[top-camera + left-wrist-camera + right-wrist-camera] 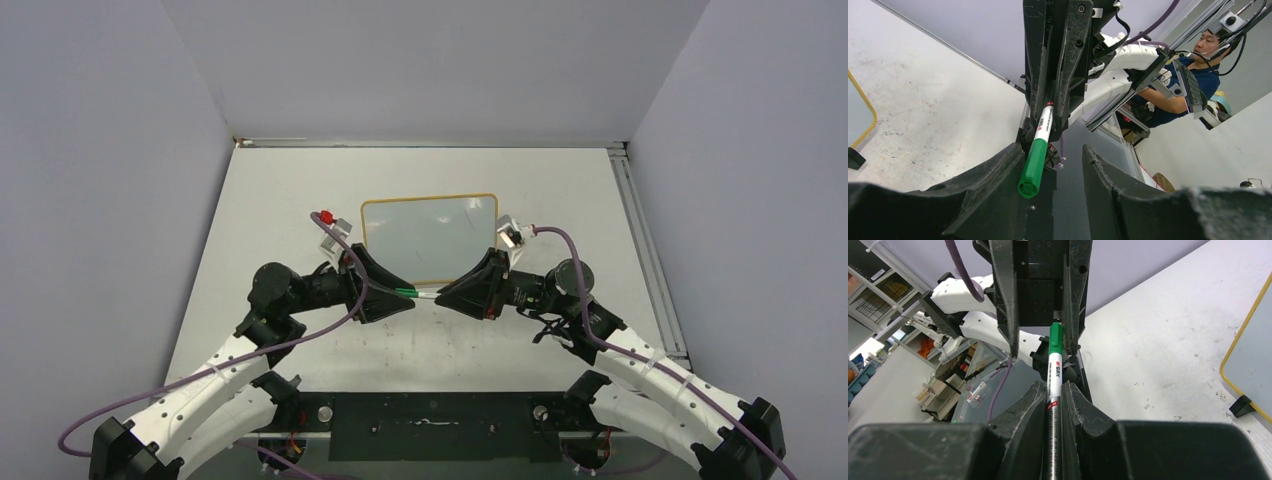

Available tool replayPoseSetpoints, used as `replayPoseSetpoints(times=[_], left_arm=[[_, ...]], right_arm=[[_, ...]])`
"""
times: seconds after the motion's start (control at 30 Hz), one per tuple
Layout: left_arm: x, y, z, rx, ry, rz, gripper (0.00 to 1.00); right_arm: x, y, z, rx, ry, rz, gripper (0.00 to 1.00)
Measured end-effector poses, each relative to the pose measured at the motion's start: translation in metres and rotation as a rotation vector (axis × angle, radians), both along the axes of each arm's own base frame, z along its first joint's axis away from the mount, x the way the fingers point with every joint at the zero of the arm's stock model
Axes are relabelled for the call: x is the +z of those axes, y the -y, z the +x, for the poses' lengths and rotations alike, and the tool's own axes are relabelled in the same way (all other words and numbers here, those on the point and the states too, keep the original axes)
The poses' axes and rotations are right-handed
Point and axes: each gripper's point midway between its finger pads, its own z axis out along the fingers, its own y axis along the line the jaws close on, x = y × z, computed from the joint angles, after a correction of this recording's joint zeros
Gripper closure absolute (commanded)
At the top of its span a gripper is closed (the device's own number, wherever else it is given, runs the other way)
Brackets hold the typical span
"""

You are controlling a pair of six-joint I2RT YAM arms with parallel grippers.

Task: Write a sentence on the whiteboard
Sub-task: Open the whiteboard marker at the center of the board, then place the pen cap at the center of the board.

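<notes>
Mid-table, just beyond the arm bases, the two grippers meet tip to tip above the scuffed white table [290,200]. The right gripper [1055,400] is clamped on the white barrel of a green marker [1054,370], held roughly level. The marker's green cap [1034,162] reaches between the fingers of the left gripper [1052,150], which stand parted around it, the cap close against one finger and clear of the other. Behind them sits the yellow-framed whiteboard [430,235], its near edge partly hidden by the grippers, a black clip foot [1243,405] at one corner.

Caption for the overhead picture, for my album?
Right end effector holds a green-capped marker toward the left end effector, near the whiteboard.
</notes>
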Motion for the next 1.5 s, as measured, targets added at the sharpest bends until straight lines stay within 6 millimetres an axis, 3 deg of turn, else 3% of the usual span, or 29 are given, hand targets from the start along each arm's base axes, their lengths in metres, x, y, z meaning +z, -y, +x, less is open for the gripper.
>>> replayPoseSetpoints(times=[0.13,0.27,0.3,0.7,0.93,1.17,1.27,1.37,1.5], left_arm=[[0.001,-0.001,0.000,-0.004,-0.012,-0.009,0.65],[0.000,-0.002,0.000,-0.002,-0.029,-0.014,0.97],[0.000,-0.002,0.001,-0.003,-0.031,-0.013,1.00],[0.003,-0.008,-0.001,-0.019,-0.046,-0.038,1.00],[0.010,-0.026,0.013,0.031,-0.028,-0.054,1.00],[0.011,-0.049,0.023,0.103,0.021,-0.031,1.00],[-0.001,-0.058,0.041,0.222,0.029,0.041,1.00],[-0.020,-0.071,0.072,0.429,-0.017,0.148,1.00],[-0.076,-0.105,0.107,0.717,-0.158,0.306,1.00]], right_arm=[[0.003,0.000,-0.001,0.008,0.004,0.011,0.95],[0.006,0.000,-0.005,0.024,0.004,0.021,0.95],[0.007,0.000,-0.005,0.026,0.008,0.024,0.95],[0.010,0.001,-0.007,0.038,0.001,0.035,0.95],[0.018,0.021,0.006,-0.030,0.034,0.055,0.95],[0.001,0.035,0.015,-0.090,0.018,-0.049,0.95],[0.000,0.039,0.021,-0.131,0.032,-0.083,0.95],[-0.004,0.042,0.029,-0.183,0.047,-0.115,0.95],[-0.015,0.043,0.037,-0.240,0.043,-0.158,0.95]])
